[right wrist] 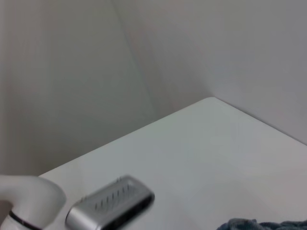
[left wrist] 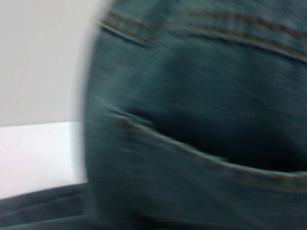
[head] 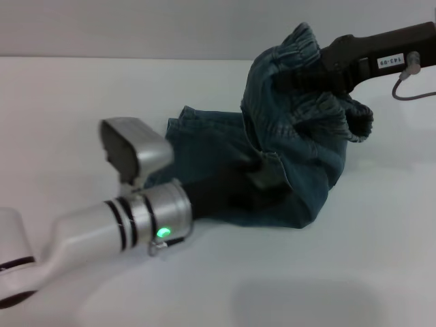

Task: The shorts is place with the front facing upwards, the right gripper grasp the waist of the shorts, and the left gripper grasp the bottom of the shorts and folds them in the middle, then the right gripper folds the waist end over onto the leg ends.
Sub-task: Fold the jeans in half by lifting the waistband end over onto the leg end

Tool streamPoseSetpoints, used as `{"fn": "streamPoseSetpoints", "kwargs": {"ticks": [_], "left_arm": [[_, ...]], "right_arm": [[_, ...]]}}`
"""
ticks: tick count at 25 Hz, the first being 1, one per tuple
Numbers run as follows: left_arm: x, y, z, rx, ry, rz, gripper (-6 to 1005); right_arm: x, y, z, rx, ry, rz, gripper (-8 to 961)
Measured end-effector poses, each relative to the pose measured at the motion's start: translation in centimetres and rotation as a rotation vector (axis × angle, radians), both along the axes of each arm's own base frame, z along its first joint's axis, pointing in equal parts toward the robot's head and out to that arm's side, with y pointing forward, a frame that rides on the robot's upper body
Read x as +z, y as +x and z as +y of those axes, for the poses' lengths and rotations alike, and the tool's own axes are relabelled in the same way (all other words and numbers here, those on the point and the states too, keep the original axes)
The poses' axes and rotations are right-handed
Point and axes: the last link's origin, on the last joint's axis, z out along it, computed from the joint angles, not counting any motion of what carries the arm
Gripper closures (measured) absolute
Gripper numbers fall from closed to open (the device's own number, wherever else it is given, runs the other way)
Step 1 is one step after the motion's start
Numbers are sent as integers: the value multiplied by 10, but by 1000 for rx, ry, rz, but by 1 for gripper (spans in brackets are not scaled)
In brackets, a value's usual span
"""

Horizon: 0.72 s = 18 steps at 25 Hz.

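Your right gripper [head: 310, 71] is clenched on the waist of the shorts [head: 300, 48] and holds it raised above the table [head: 61, 102], toward the far right of the head view; the shorts [head: 272, 163] hang from it in a bunched drape and trail down to the surface in the middle of the table. Your left gripper [head: 238, 194] lies low on the table with its tip buried in the lower denim; it is open there, not clamped.

Judging from this, the lengthwise fold looks done, since the cloth lies doubled and narrow; the last fold, waist end over onto the leg ends, appears to be in hand and not yet laid down; the hems themselves are not clearly visible.

The denim is blue-green, thick and soft enough to slump in heavy folds; the waistband is ruffled, gathered elastic; the left wrist view shows a curved pocket seam [left wrist: 201, 153] in tan stitching; the table is smooth, matte white.
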Motion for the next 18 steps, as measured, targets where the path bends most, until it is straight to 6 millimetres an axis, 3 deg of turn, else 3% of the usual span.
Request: {"fn": "streamPoseSetpoints", "kwargs": {"ticks": [5, 11, 18], "left_arm": [[21, -28, 14, 83, 72, 20, 201], [36, -42, 23, 124, 139, 27, 202], [66, -62, 37, 223, 307, -28, 202]], "right_arm": [[0, 5, -1, -5, 0, -5, 891], [-5, 7, 1, -11, -3, -5, 892], [-35, 0, 1, 23, -15, -21, 893]]}}
